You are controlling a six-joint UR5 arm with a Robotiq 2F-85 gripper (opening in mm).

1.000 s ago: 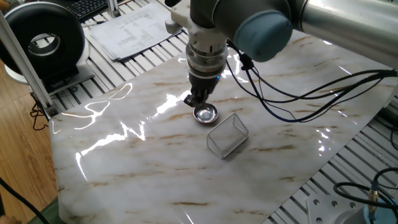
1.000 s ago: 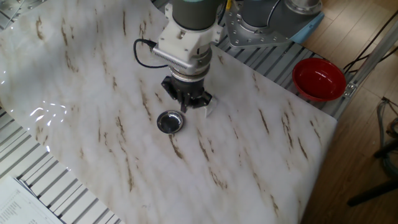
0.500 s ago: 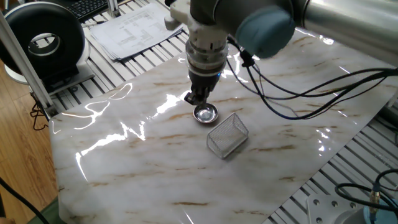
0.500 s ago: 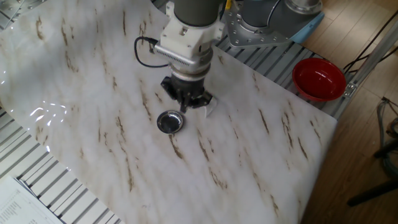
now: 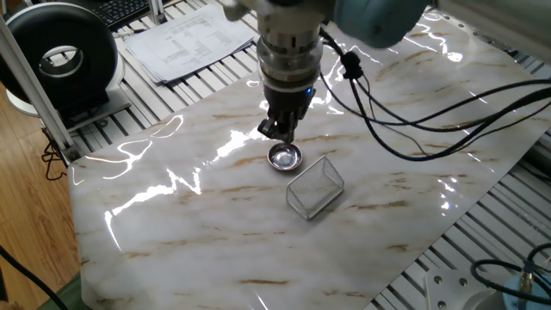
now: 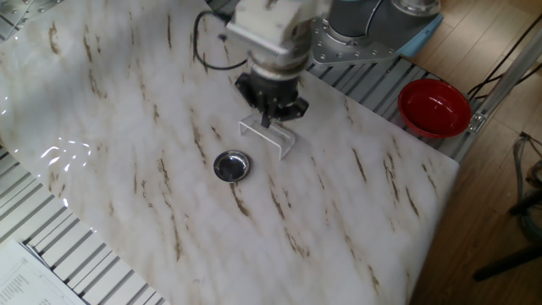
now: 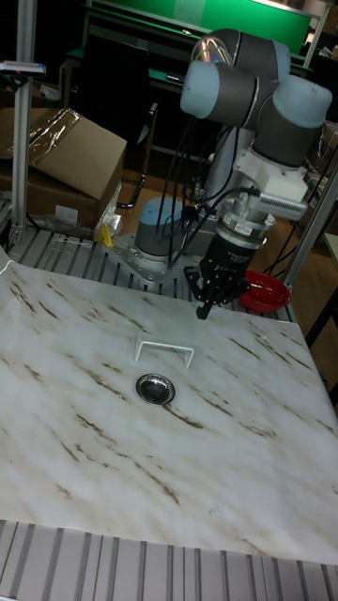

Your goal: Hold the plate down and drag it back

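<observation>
You have one round shiny metal plate (image 6: 231, 166) and one wire-mesh basket (image 5: 314, 188) mid-bench; the gripper (image 7: 207, 306) hangs above them, jaws closed, empty.

The gripper (image 7: 203, 311) has its fingers together: in every view the tips read as one small dark mass. The arm (image 5: 379, 17) is cut off by the top edge in both fixed views. In the other fixed view the gripper (image 6: 273, 117) hides the far side of the wire basket (image 6: 269, 141), whose mesh is too fine to make out. The red bowl (image 7: 268, 293) is partly hidden behind the wrist in the tall view. The print on the papers (image 5: 185, 39) is too small to read.
</observation>
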